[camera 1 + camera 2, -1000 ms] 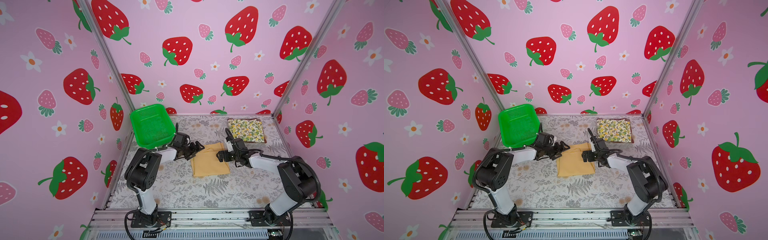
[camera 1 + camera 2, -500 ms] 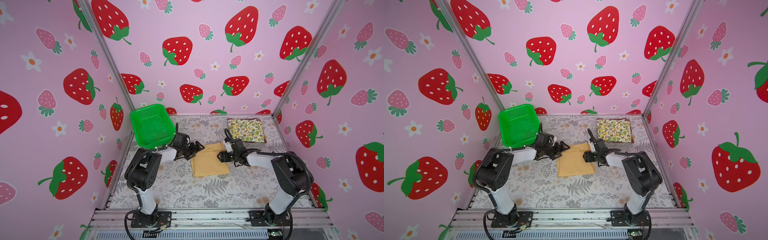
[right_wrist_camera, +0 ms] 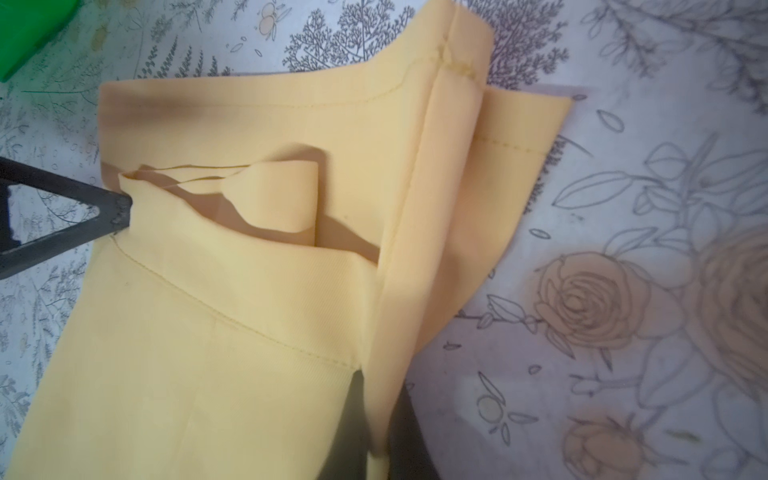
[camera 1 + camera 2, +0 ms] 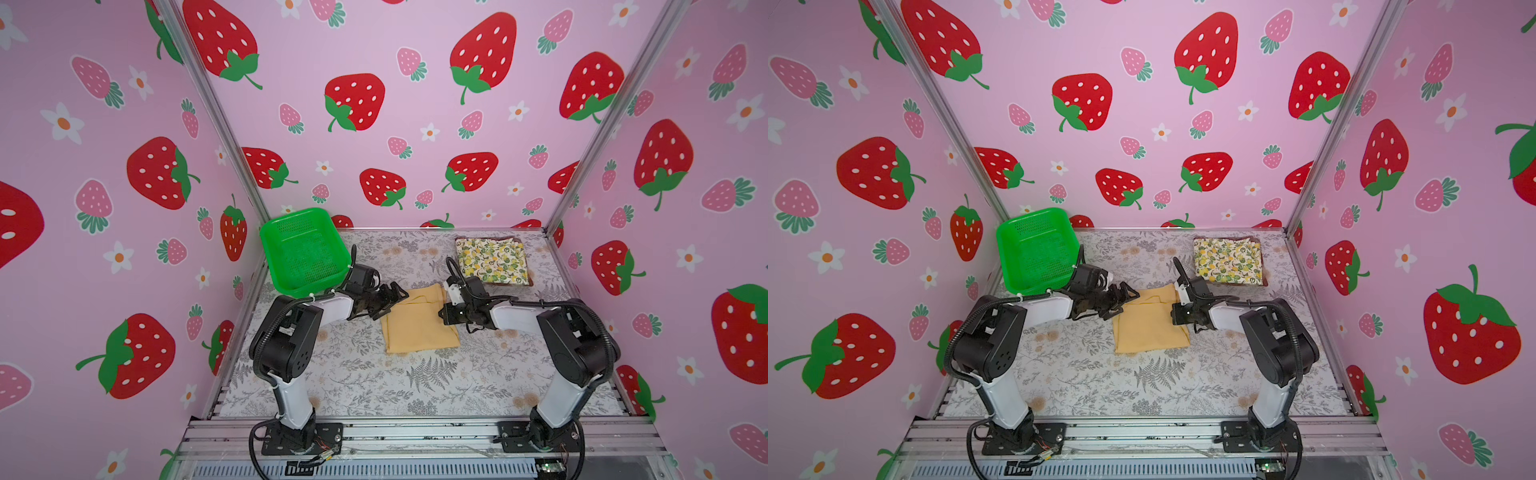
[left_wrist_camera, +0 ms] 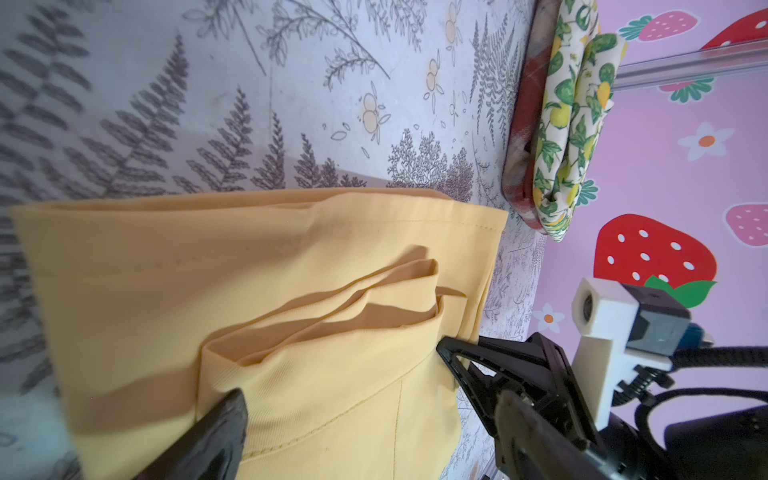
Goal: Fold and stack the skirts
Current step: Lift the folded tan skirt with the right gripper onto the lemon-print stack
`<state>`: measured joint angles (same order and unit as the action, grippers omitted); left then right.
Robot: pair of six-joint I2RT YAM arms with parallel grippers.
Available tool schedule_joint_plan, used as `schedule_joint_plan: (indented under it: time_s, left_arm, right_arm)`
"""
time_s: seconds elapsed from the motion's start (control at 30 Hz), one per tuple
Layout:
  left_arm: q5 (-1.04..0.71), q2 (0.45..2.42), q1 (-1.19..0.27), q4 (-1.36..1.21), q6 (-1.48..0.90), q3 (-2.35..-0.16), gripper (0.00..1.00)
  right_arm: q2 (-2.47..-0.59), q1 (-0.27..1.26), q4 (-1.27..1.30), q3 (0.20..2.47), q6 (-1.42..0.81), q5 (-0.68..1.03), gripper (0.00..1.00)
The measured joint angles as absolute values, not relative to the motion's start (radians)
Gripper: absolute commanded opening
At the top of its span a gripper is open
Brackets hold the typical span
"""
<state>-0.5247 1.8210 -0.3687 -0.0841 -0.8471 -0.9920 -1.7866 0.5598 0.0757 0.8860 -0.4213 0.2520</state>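
Two of three stacked, I'd say: cream lemon-print cloth skirt (image 4: pixel 492 259) sits on folded red-brown plaid skirt (image 5: pixel 517 137) far right; folded mustard-yellow cloth skirt (image 4: pixel 419 332) lies centre, unstacked, right gripper (image 4: pixel 444 316) clamped on its edge, left gripper (image 4: pixel 394 301) jaws apart at the opposite edge.

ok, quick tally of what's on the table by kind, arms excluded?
Skirts: 3 (mustard-yellow skirt; lemon-print skirt lying on the plaid skirt)
Baskets: 1 (green basket)
Total: 4
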Motion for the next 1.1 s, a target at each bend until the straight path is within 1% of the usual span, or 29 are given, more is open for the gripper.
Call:
schedule_joint_plan:
  time_s: [0.07,0.2,0.3,0.4,0.73,0.83,1.1]
  left_arm:
    - [-0.505,1.784,-0.365,-0.037,-0.834,-0.992,0.96]
    - [-0.445,1.634,-0.360,0.068,-0.794,-0.991,0.97]
    - [-0.392,1.516,-0.358,0.116,-0.760,-0.989,0.97]
    - [-0.352,1.440,-0.354,0.140,-0.733,-0.974,0.97]
    - [-0.289,1.454,-0.346,0.162,-0.709,-0.861,0.97]
    - [-0.287,1.457,-0.345,0.159,-0.711,-0.848,0.97]
    - [-0.287,1.466,-0.342,0.142,-0.715,-0.842,0.96]
  right_arm:
    - [-1.796,0.560,0.042,0.916,-0.419,0.243,0.00]
    - [-1.803,0.555,-0.028,0.982,-0.413,0.213,0.00]
    - [-1.805,0.546,-0.086,1.049,-0.402,0.189,0.00]
    - [-1.810,0.536,-0.152,1.140,-0.384,0.160,0.00]
    - [-1.905,0.477,-0.417,1.527,-0.289,0.072,0.00]
    - [-1.956,0.451,-0.518,1.671,-0.258,0.056,0.00]
    - [-2.106,0.401,-0.796,2.139,-0.196,0.032,0.00]
